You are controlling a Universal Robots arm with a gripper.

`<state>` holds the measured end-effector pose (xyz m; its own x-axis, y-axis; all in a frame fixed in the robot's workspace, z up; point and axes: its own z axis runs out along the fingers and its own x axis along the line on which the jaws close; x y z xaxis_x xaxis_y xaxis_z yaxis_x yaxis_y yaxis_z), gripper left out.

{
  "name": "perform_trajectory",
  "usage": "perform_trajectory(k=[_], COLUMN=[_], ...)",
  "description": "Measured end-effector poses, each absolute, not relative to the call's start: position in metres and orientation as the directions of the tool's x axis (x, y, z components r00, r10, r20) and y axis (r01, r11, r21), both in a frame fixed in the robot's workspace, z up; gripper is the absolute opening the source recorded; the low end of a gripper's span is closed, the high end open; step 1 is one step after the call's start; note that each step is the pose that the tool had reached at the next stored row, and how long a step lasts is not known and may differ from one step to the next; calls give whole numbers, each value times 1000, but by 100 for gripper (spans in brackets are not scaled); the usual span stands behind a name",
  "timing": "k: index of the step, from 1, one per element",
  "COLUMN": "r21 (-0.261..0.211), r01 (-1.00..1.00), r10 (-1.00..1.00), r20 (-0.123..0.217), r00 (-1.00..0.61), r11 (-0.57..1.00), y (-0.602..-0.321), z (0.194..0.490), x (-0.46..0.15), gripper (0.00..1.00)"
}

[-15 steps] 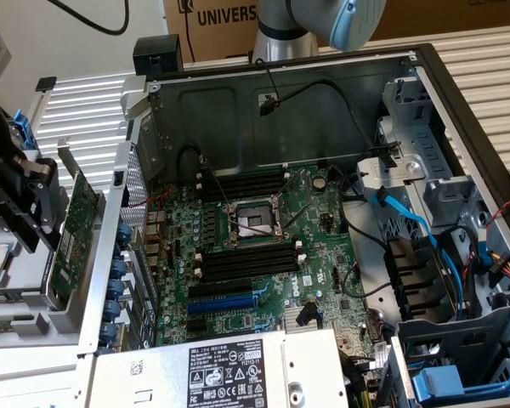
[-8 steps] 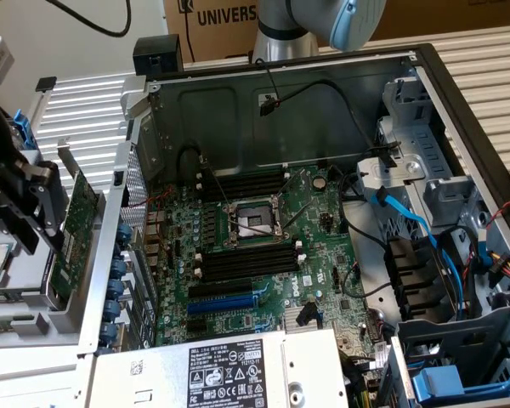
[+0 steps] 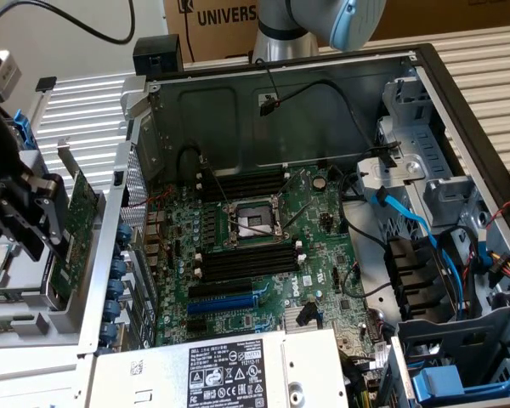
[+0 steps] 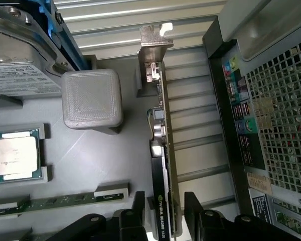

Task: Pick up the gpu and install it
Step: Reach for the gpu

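The jaws stand open, one finger (image 4: 138,207) on each side of the gpu (image 4: 163,150), with a thin gap showing between each finger and the card. They hold nothing.

The gpu stands on its long edge in a slot of the grey parts tray (image 4: 90,165). Its black shroud faces one finger and its green board faces the other. Its silver end bracket (image 4: 151,42) is at the end away from the jaws. In the exterior view the gpu (image 3: 78,212) is on the exterior view's left, just outside the open computer case (image 3: 459,127) and near its perforated rear wall.

In the same tray lie a processor chip (image 4: 16,156) in a square pocket, a memory stick (image 4: 55,202) in a long slot, a hard drive (image 4: 15,75) with blue rails, and a plain grey block (image 4: 93,98) just beside the gpu's bracket end.

The case lies on its side on a white slatted counter (image 3: 76,102), to the exterior view's right of the tray. Inside it is the green motherboard (image 3: 263,255), with black memory slots on either side of the bare processor socket (image 3: 255,223). The power supply (image 3: 238,370) sits at the near edge. The drive bays with blue cables (image 3: 408,221) are on the exterior view's right. The arm's base (image 3: 323,21) and a cardboard box (image 3: 212,17) stand at the far side.
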<state>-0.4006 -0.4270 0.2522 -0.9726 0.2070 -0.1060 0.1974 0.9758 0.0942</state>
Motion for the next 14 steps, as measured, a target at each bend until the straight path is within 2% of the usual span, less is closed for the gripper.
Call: perform_trajectory(k=[14], r21=[118], r01=[217], r10=[229], r20=[-100], r00=[-968], r11=[969], y=[-427], z=[238], x=[-402], gripper=[44])
